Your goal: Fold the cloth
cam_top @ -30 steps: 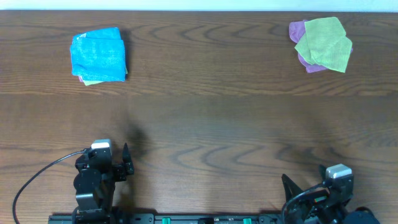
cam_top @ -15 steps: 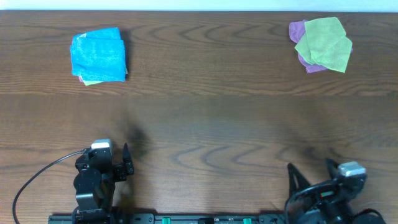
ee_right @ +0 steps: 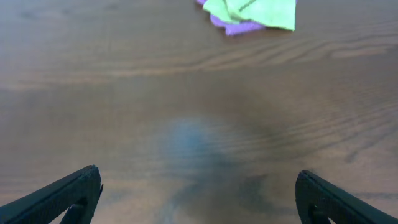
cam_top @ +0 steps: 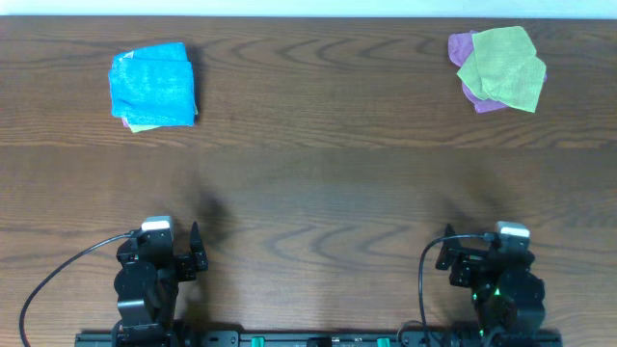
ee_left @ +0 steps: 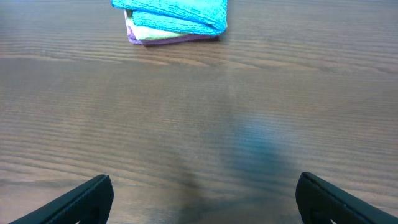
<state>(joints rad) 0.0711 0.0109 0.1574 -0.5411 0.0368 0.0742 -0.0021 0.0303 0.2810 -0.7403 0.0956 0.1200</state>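
1. The sky-blue cloth (cam_top: 152, 84) lies folded at the far left of the table (cam_top: 318, 183), on top of a lime-green cloth (ee_left: 152, 32) and a purple cloth (ee_left: 180, 39).
2. The left gripper (ee_left: 203, 186) is spread wide and holds nothing.
3. The right gripper (ee_right: 199, 180) is also spread wide and holds nothing.

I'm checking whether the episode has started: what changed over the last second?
Only the right gripper moved: its arm swung outward, then back, ending slightly leftward and farther onto the table, open and empty. The left gripper, the blue cloth and the green and purple cloths stayed put.
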